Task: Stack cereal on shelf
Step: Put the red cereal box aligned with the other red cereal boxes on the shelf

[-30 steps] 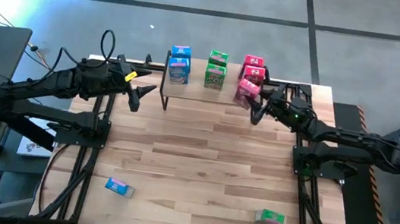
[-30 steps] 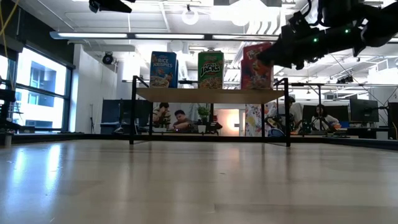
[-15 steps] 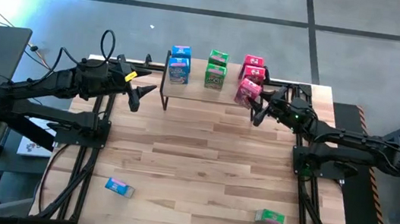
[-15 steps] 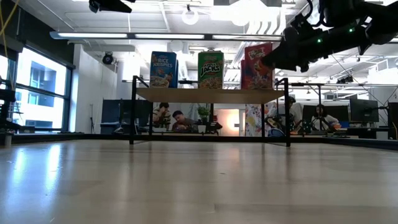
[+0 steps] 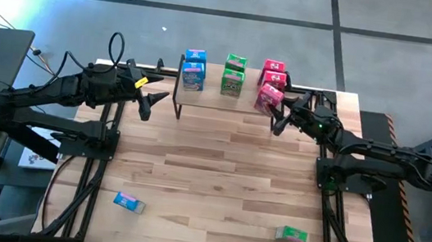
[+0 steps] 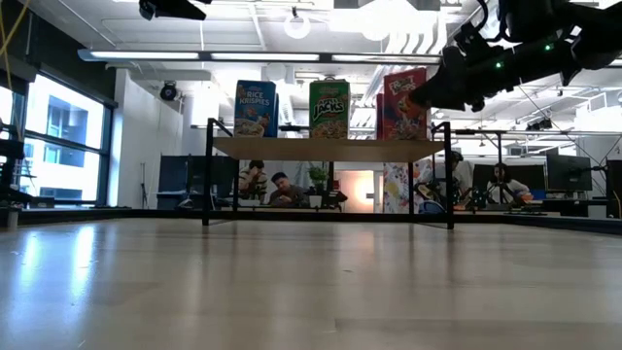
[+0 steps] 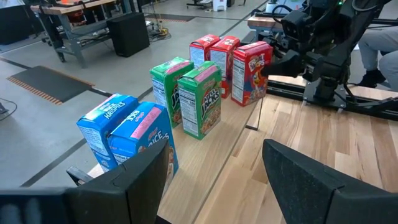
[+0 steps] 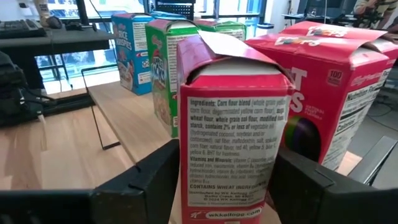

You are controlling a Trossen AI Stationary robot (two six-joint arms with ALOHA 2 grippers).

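The shelf [image 5: 211, 97] stands at the table's far edge. On its plank stand two blue cereal boxes [image 5: 194, 67], two green ones [image 5: 233, 72] and two pink-red ones [image 5: 273, 72], each on its base. My right gripper [image 5: 274, 109] is at the shelf's right end, shut on a third pink-red box [image 5: 266, 98]. My left gripper [image 5: 149, 103] hangs open beside the shelf's left end, touching nothing. One blue box [image 5: 129, 202] and one green box [image 5: 291, 234] lie flat near the table's near edge. My right gripper pinches the pink-red box between its two fingers [image 8: 146, 183], one on each broad face [image 8: 186, 155]; the narrow printed side faces the wrist. The fingers come about level from the table's right. The box stands upright with its base on the shelf plank [image 6: 403, 138], in front of the other pink-red boxes.
The shelf's thin black legs [image 6: 449, 185] stand at its ends. A wide stretch of wooden tabletop [image 5: 218, 171] lies between the shelf and the two boxes near the front. People sit in the room behind the table [image 6: 282, 190].
My right gripper has moved a little toward the shelf with the pink-red box. The box was at the shelf's right end a second ago and is still there.
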